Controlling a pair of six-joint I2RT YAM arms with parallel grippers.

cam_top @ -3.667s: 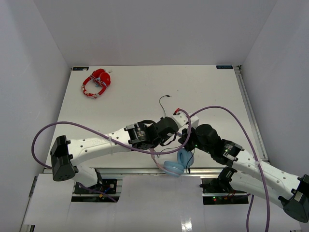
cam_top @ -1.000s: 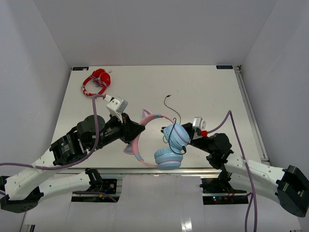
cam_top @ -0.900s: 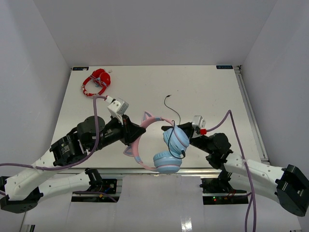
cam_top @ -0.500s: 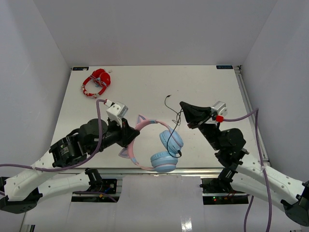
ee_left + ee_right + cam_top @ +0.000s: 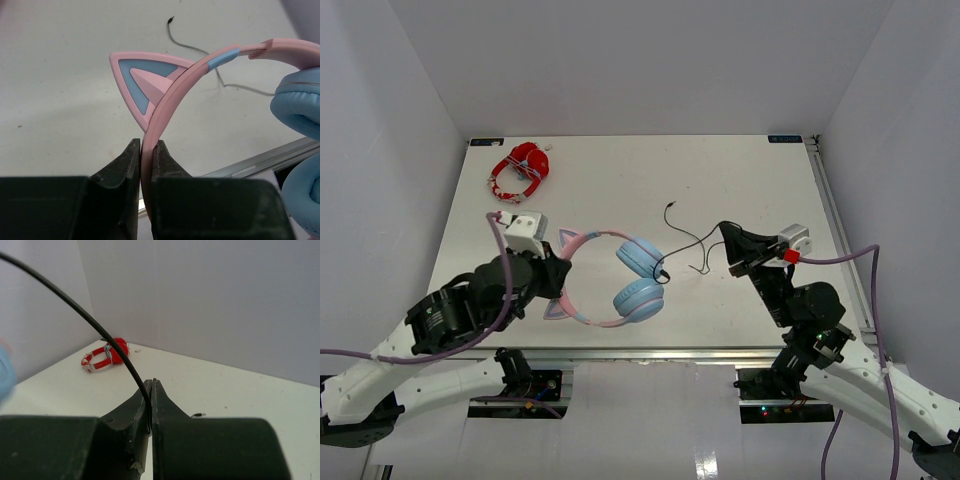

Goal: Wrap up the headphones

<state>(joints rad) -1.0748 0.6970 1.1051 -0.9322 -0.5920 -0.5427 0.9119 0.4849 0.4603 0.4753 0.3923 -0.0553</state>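
— What's changed?
— Right gripper (image 5: 151, 388) quit the headband; its jaws now nip the thin black cable (image 5: 102, 329), drawn out rightward. Winding can begin, I'd judge.
— Headphones?
— Pink plastic cat-ear headphones (image 5: 588, 237), glossy round blue cups, shifted left, near the front edge of the white table (image 5: 620, 180). Left gripper (image 5: 145, 150) clamps the smooth headband.

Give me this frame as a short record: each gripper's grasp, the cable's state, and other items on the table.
left gripper: shut on the pink band of the headphones
right gripper: shut on the black cable
cable state: not wound; runs loose from an ear cup to the right gripper, plug end free
other items: red-and-white headphones, far left corner of the table
wrap progress: none visible
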